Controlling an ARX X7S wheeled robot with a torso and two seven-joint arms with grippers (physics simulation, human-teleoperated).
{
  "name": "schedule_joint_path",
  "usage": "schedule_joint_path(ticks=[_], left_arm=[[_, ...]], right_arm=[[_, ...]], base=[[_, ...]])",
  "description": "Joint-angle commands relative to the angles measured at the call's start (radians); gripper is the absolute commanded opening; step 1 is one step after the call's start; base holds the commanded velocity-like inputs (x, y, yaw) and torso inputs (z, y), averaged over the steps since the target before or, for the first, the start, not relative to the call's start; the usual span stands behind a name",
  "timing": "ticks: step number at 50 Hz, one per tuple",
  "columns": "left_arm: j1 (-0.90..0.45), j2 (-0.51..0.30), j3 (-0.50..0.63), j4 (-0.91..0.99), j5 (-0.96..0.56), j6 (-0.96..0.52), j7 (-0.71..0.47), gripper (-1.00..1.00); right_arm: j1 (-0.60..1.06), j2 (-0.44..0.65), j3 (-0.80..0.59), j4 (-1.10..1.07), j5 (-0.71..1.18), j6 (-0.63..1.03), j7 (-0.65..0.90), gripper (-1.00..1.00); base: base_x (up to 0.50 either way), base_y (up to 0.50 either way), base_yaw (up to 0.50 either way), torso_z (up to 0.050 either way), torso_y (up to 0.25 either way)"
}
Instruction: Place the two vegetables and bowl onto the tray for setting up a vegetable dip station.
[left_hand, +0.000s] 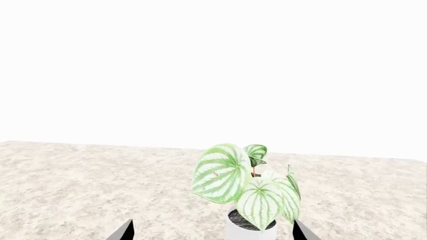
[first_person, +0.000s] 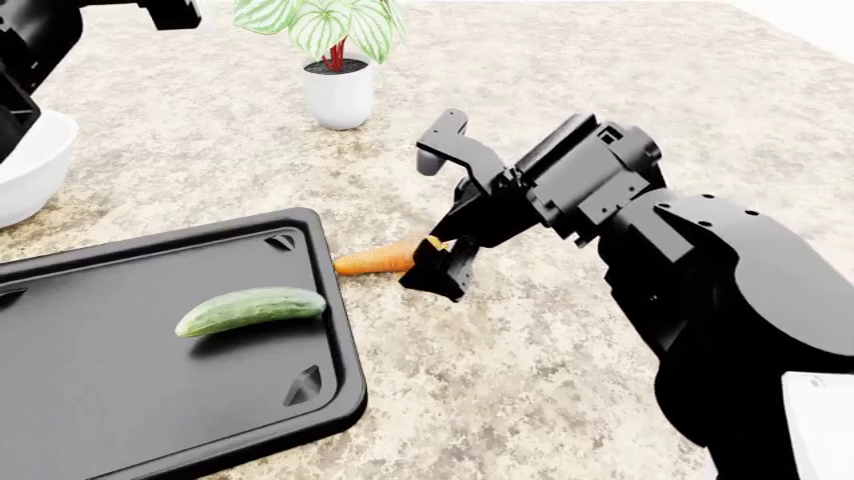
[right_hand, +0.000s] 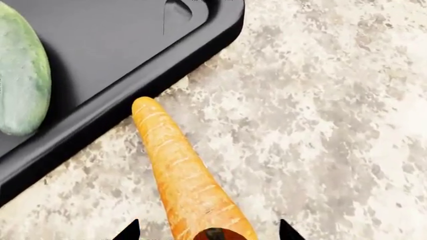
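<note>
The green cucumber (first_person: 251, 310) lies on the black tray (first_person: 120, 400) at the lower left of the head view. The orange carrot (first_person: 380, 258) lies on the counter just off the tray's right rim, its tip pointing at the rim. My right gripper (right_hand: 208, 232) is open, its fingertips (right_hand: 128, 231) standing on either side of the carrot's (right_hand: 180, 175) thick end without touching it. The white bowl (first_person: 24, 165) shows partly at the left edge, on the counter under my left arm. My left gripper (left_hand: 212, 235) is open and empty, facing the potted plant.
A striped-leaf plant in a small white pot (first_person: 336, 92) stands at the back of the speckled stone counter (first_person: 561, 380). In the right wrist view the tray's corner (right_hand: 200, 30) lies close to the carrot tip. My right arm (first_person: 721, 290) fills the right foreground.
</note>
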Motion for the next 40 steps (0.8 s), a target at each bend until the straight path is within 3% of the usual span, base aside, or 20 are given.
schedule_joint_path(ticks=[1,13,14,28,40], left_arm=[[0.003,0.001,0.002,0.002,-0.002,0.002,-0.002,1.00],[0.006,0.002,0.005,0.002,0.001,0.005,-0.001,1.00],[0.007,0.002,0.007,0.001,0.003,0.006,0.000,1.00],[0.012,-0.001,0.003,0.003,-0.001,0.010,-0.007,1.00],[-0.005,-0.010,-0.008,0.009,-0.021,-0.002,-0.018,1.00]], right_arm=[[-0.055,-0.009,0.011,0.007,-0.023,-0.013,-0.027,1.00],[-0.082,-0.009,-0.001,0.000,-0.074,0.004,-0.016,1.00],[-0.087,-0.009,-0.023,-0.016,-0.099,0.028,-0.008,-1.00],[-0.046,-0.008,-0.014,-0.030,-0.150,0.095,-0.027,-1.00],[0.074,0.222,0.012,-0.498,-0.068,0.403,0.169,-1.00]], base=[[0.00,0.00,0.00,0.000,0.000],[0.00,0.00,0.00,-0.002,0.000],[0.00,0.00,0.00,0.000,0.000],[0.00,0.00,0.00,-0.001,0.000],[0.00,0.00,0.00,-0.001,0.000]])
